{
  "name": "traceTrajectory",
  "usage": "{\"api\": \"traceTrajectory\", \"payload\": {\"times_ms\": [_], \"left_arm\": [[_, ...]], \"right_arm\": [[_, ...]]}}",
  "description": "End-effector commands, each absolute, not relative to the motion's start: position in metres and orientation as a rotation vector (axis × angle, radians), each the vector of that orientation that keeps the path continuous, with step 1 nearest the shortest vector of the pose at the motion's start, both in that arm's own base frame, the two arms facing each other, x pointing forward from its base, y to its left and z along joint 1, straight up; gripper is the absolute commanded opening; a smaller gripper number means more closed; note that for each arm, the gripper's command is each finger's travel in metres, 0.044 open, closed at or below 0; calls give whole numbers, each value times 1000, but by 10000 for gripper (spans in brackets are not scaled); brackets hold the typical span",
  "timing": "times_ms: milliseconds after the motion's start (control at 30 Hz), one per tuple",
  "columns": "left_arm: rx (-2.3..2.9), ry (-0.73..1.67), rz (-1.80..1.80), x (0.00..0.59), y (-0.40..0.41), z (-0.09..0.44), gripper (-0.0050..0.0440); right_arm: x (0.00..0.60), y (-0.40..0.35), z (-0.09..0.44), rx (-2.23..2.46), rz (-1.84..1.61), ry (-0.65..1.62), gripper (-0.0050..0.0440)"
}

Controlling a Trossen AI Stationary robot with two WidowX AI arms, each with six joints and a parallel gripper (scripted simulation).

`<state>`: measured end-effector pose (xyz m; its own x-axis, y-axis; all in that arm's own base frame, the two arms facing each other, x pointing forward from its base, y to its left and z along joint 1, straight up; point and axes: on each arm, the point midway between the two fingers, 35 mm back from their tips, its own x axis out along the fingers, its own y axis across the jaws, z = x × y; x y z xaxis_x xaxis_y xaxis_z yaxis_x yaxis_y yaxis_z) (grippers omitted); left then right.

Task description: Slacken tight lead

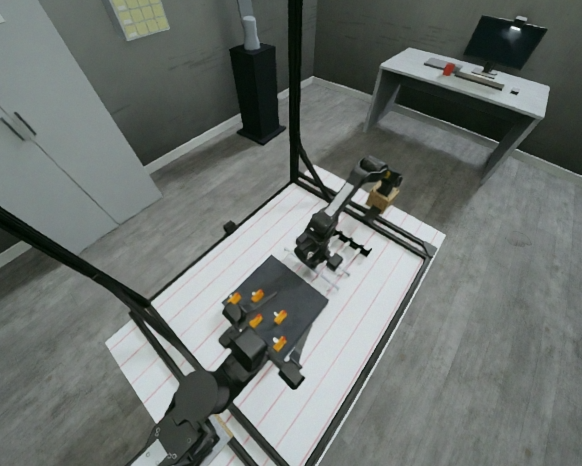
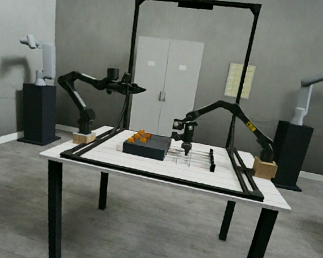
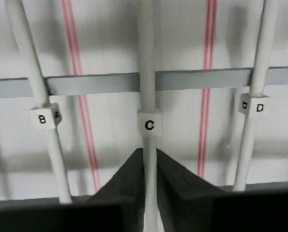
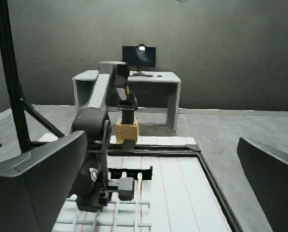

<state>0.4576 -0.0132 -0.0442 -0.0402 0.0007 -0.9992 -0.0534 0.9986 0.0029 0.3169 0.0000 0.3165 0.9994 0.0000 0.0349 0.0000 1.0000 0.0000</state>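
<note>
Dark box [image 1: 295, 295] [image 2: 144, 150]: matt, smooth, plastic-looking. Orange handles [image 1: 280, 343] [image 2: 131, 139]: plastic-looking. Leads [image 3: 146, 60]: pale, smooth, low sheen noted. Arm mounting block [image 1: 382, 198] [image 2: 265, 168] [image 4: 126, 131]: wood-like, grain seen. Floor [image 1: 500, 260] [image 2: 150, 221]: wood-look planks, greyish, dull. Monitor screen [image 1: 502, 42] [image 4: 138, 56]: glossy, a highlight caught.

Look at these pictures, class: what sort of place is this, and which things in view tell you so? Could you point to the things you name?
Probably a robotics lab: two arms [image 1: 200, 390] [image 2: 75, 98] face each other across a table [image 2: 162, 172], grey arms stand on black pedestals [image 2: 38, 113] [image 2: 292, 154], and a desk [image 1: 530, 95] [image 4: 167, 77] holds a monitor [image 1: 505, 42] [image 4: 131, 56].
</note>
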Motion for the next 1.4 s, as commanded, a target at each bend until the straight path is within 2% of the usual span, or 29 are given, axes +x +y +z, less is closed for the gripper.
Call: {"api": "traceTrajectory", "payload": {"times_ms": [0,833,867,1367], "left_arm": [[-43,1563,41,465,-13,-14,-50],[-42,1573,42,464,-13,-8,-50],[-42,1580,42,465,-13,-48,-50],[-42,1580,42,465,-13,-48,-50]], "right_arm": [[316,0,323,0,0,-51,440],[316,0,323,0,0,-51,440],[316,0,323,0,0,-51,440],[316,0,323,0,0,-51,440]]}}
